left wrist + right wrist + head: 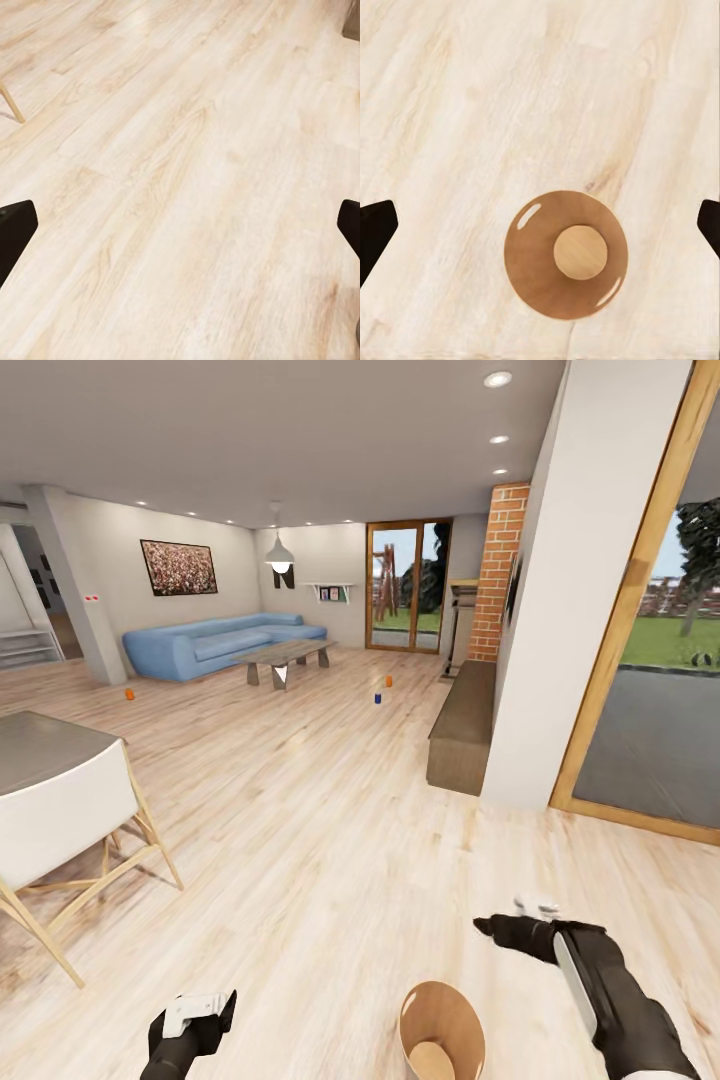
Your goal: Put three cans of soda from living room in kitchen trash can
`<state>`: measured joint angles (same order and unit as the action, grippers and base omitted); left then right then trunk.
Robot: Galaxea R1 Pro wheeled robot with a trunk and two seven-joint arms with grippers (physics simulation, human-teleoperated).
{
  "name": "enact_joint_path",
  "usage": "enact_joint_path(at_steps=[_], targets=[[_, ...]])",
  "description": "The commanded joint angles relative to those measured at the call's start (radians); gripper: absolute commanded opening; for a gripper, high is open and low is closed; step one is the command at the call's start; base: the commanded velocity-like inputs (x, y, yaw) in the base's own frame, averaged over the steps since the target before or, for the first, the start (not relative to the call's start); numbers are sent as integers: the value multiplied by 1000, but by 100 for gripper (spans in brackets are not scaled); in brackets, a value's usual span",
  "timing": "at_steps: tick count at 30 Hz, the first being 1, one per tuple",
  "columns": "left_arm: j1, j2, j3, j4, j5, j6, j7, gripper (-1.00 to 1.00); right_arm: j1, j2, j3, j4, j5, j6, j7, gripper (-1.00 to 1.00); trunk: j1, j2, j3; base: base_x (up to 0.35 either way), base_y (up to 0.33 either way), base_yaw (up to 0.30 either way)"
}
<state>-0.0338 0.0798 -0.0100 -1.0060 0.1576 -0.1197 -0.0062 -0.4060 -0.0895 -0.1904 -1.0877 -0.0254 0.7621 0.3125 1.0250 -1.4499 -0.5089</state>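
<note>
1. Head view: the living room with blue sofa [215,643] and coffee table [283,656] is far ahead.
2. The tash can [441,1028] stands on the floor betw. my arms; the right wrist view [566,255] looks straight into its brown inside.
3. My left gripper [180,225] and right gripper [540,225] have fingers wide apart, holding nothing.
4. Three cans lie far away on the floor: orange can [129,694] near the sofa, orange can by the table [388,681], blue can [378,698].

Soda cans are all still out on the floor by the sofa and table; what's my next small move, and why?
Probably roll the base forward toward the nearest pair, the orange can and blue can. Both grippers, left and right, are empty with jaws apart, the trash can holds nothing, and every can, including the one near the sofa, lies far beyond reach.
</note>
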Motion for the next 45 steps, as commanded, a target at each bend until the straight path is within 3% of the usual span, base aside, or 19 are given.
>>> enact_joint_path(at_steps=[1, 2, 3, 4, 6, 9, 14, 45], targets=[[0, 0, 0, 0, 0, 0, 0, 100, -54, -9, 0, 67, 11, 20, -1, 100, 0, 0, 0, 0, 0, 0], [0, 0, 0, -1, 1, 0, 0, 100, -213, -45, -1, 294, 43, 61, -3, 100, 0, 0, 0, 0, 0, 0], [0, 0, -1, -1, 1, 0, 0, 100, -248, -55, -1, 353, 52, 66, -4, 100, 0, 0, 0, 0, 0, 0], [0, 0, -1, -1, 1, 0, 0, 100, -248, -55, -1, 353, 52, 66, -4, 100, 0, 0, 0, 0, 0, 0], [0, 0, -1, -2, 2, 1, -1, 100, -334, -84, -1, 511, 72, 68, -6, 100, 4, -7, -3, 0, 0, 0], [0, 0, -2, -1, 0, 2, -1, 100, -409, -113, -1, 667, 89, 44, -8, 100, 15, -28, -13, 0, 0, 0], [0, 0, -4, -2, 0, 3, -1, 100, -431, -131, 1, 713, 94, 32, -3, 100, 34, -63, -28, 0, 0, 0], [0, 0, -5, 0, -4, 6, 0, 100, -436, -125, 26, 716, 91, -9, 12, 100, 153, -280, -125, 0, 0, 0]])
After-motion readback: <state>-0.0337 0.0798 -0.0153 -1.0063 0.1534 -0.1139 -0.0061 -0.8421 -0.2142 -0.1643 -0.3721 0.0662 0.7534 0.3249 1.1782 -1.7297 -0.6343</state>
